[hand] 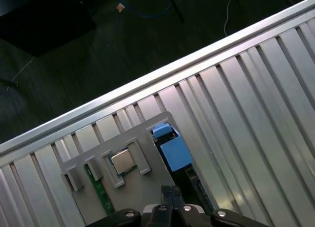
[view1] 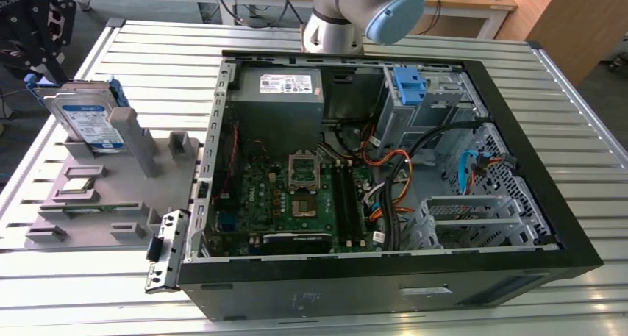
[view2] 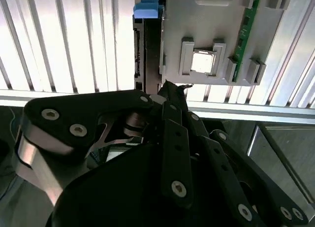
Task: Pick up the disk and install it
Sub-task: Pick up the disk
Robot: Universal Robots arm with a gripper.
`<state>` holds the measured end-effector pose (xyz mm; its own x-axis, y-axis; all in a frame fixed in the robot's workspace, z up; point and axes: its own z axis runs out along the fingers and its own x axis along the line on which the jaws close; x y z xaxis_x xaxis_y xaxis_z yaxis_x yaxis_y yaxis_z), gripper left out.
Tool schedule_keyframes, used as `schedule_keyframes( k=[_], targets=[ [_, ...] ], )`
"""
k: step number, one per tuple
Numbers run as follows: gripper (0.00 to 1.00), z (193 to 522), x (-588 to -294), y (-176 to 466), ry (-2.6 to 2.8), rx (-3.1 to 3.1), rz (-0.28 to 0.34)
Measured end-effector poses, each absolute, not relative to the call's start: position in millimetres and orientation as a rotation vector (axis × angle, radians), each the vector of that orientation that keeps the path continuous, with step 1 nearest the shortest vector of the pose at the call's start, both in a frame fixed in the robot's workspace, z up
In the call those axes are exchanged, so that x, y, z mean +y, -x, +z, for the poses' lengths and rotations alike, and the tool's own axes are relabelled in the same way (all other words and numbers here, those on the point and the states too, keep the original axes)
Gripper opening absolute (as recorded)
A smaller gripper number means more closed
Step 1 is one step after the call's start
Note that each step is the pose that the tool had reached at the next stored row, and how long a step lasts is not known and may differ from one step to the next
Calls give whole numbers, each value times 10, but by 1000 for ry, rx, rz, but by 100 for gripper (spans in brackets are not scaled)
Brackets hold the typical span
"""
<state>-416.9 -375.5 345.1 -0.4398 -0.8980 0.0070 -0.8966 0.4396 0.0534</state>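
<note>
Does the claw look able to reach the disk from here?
Probably yes. The disk stands on edge in the grey holder with its top edge bare, and the claw, shut, hangs over it with nothing between.

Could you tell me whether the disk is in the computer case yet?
Out: the disk stands on edge in the grey holder, beside the case.

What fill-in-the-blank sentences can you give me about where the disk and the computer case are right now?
The disk stands on edge in the grey fixture, clipped in a ___ carrier. The fixture sits to the exterior view's ___ of the open computer case. Inside the case, the motherboard is ___ in colour.
Missing words: blue; left; green.
</note>
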Motion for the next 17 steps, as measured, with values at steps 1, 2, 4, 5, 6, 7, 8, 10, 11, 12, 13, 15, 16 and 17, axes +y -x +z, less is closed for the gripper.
schedule_keyframes(
  k=[1, 2, 4, 5, 6, 7, 8, 10, 11, 12, 13, 15, 16, 17],
  targets=[
    [11, 3451, -3755, 4169, -1667, -2621, -64],
    [11, 3451, -3756, 4169, -1686, -2608, -64],
    [11, 3451, -3756, 4169, -1694, -2603, -64],
    [11, 3451, -3755, 4169, -1694, -2603, -64],
    [11, 3451, -3755, 4169, -1694, -2603, -64],
    [11, 3451, -3755, 4169, -1694, -2603, -64],
    [11, 3451, -3755, 4169, -1694, -2603, -64],
    [11, 3451, -3755, 4169, -1699, -2600, -63],
    [11, 3450, -3755, 4169, -1712, -2591, -63],
    [11, 3449, -3755, 4168, -1732, -2578, -63],
    [11, 3449, -3755, 4168, -1754, -2562, -62],
    [11, 3447, -3755, 4169, -1798, -2531, -61],
    [11, 3446, -3755, 4169, -1821, -2514, -61],
    [11, 3445, -3755, 4169, -1845, -2496, -60]
  ],
)
